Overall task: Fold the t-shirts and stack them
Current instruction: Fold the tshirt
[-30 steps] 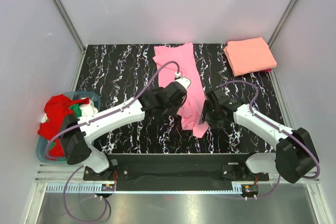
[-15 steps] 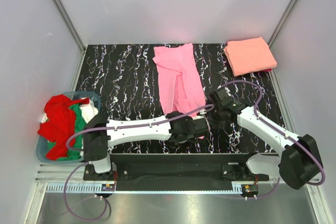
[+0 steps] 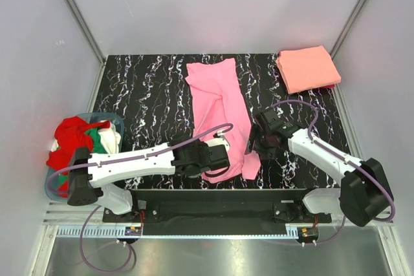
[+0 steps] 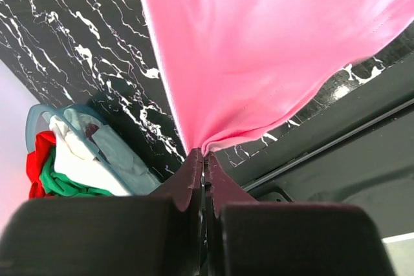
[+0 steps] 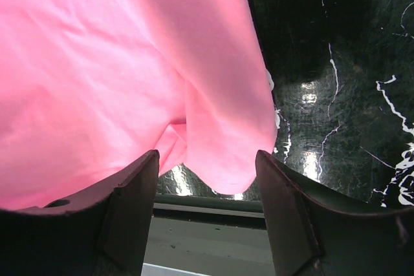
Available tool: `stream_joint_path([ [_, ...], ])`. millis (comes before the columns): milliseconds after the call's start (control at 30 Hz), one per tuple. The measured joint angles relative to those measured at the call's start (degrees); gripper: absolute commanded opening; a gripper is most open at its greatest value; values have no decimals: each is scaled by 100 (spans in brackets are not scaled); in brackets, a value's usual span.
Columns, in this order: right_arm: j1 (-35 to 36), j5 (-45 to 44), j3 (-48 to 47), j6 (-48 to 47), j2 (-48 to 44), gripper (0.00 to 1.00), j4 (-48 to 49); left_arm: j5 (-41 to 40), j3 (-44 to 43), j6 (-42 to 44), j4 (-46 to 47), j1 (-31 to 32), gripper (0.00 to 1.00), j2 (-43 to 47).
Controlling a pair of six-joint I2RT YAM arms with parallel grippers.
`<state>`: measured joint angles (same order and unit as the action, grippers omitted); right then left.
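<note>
Here, my left pincer [image 4: 204,156] is pressed tight together on a pinched edge of the pink t-shirt [image 4: 272,50], and the cloth fans out from that point toward the top of the wrist view. My right pincer [image 5: 206,159] stands wide apart. A rounded fold of the pink t-shirt [image 5: 97,63] shows between its fingers [image 5: 136,192], but I cannot tell whether it touches them.

From above, the left pincer [image 3: 217,159] sits low in the centre and the right pincer [image 3: 259,147] just to its right. The pink t-shirt [image 3: 217,95] runs from them up to the far edge of the black marbled table [image 3: 149,88]. My left arm [image 3: 136,161] lies across the lower left of the frame, with a purple cable [image 3: 207,130] looping over it.

In the upper right corner lies the folded salmon-orange t-shirt [image 3: 307,68], well apart from the pink one. At the left edge the round blue-grey basket [image 3: 50,191] holds a red t-shirt [image 3: 71,137], a green t-shirt [image 3: 97,137] and a white t-shirt [image 3: 108,137], heaped together.
</note>
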<state>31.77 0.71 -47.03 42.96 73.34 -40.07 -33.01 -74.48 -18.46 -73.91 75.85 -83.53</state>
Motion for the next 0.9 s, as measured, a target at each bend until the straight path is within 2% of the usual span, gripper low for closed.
stream_joint_path([
  [267, 0, 28, -66, -114, 24, 70, -2, 317, -87, 223, 83, 9, 0, 116],
  [433, 0, -7, -129, -155, 22, 72, -52, 407, -940, 557, 76, 179, 3, -1005],
  [500, 2, -42, -146, -164, -4, 74, -59, 450, -1388, 723, 181, 302, 26, -1657],
  [533, 2, -70, -146, -173, -35, 74, -79, 481, -1661, 787, 162, 369, 42, -2002],
  [567, 2, -90, -146, -175, -72, 77, -109, 505, -1908, 848, 184, 457, 74, -2328],
  [600, 0, -105, -149, -177, -107, 78, -140, 535, -2118, 879, 192, 507, 88, -2492],
  [633, -2, -140, -151, -181, -149, 79, -184, 579, -2271, 879, 197, 645, 94, -2830],
  [700, 7, -166, -160, -197, -212, 80, -249, 656, -2339, 896, 308, 802, 99, -3034],
  [800, 7, -181, -162, -197, -271, 80, -321, 778, -2249, 896, 391, 962, 99, -2935],
  [900, 9, -157, -138, -131, -328, 75, -306, 769, -1821, 791, 671, 892, 99, -2293],
])
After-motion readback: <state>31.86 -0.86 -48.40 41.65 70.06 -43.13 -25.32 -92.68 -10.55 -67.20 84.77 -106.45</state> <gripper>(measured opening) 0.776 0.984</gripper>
